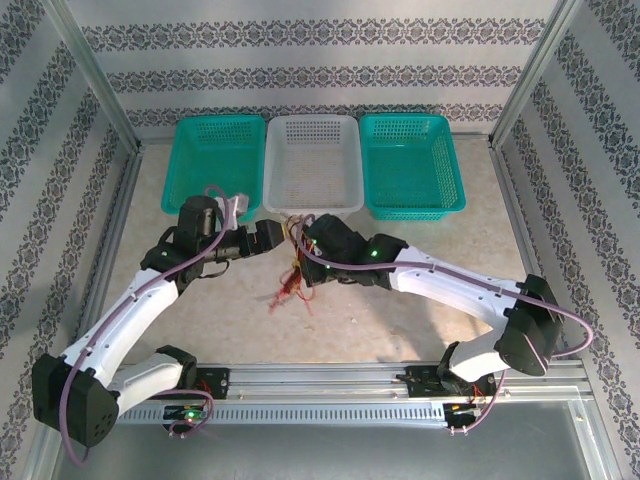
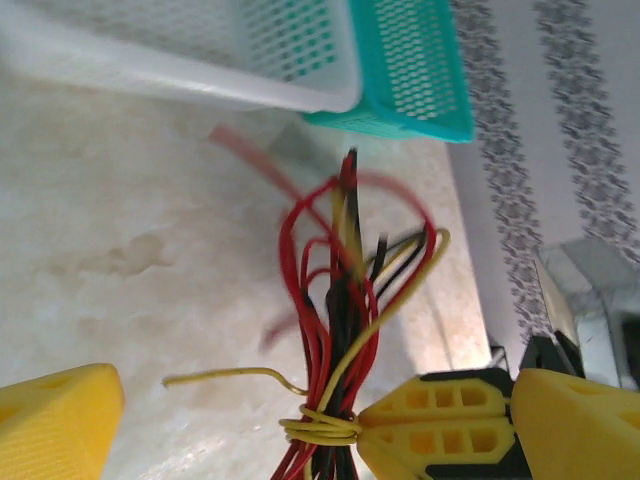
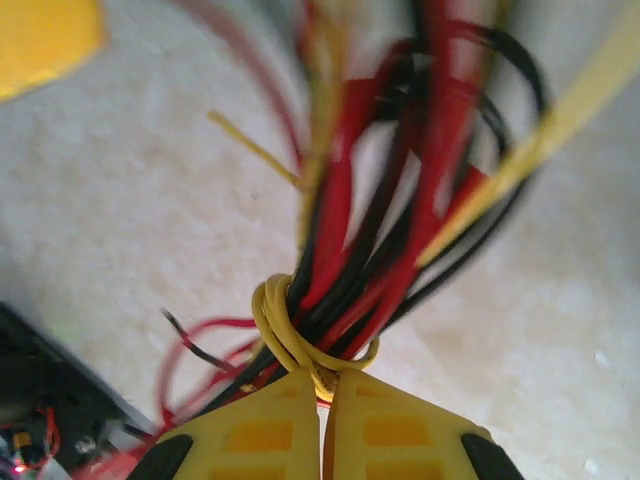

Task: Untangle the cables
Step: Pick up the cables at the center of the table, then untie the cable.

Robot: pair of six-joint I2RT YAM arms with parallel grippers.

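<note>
The cables (image 2: pixel 335 340) wore smooth, glossy plastic insulation. The right end effector (image 3: pixel 326 385) had matt yellow plastic fingers (image 3: pixel 262 430). The bench (image 1: pixel 390 320) looked like pale mottled stone; the white basket (image 1: pixel 312 150) was perforated plastic.

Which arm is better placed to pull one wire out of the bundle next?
Left, probably. The right gripper is shut on the cables at their yellow loop, holding them. The left gripper is open, with the cables between its fingers, so it can grasp a wire.
</note>
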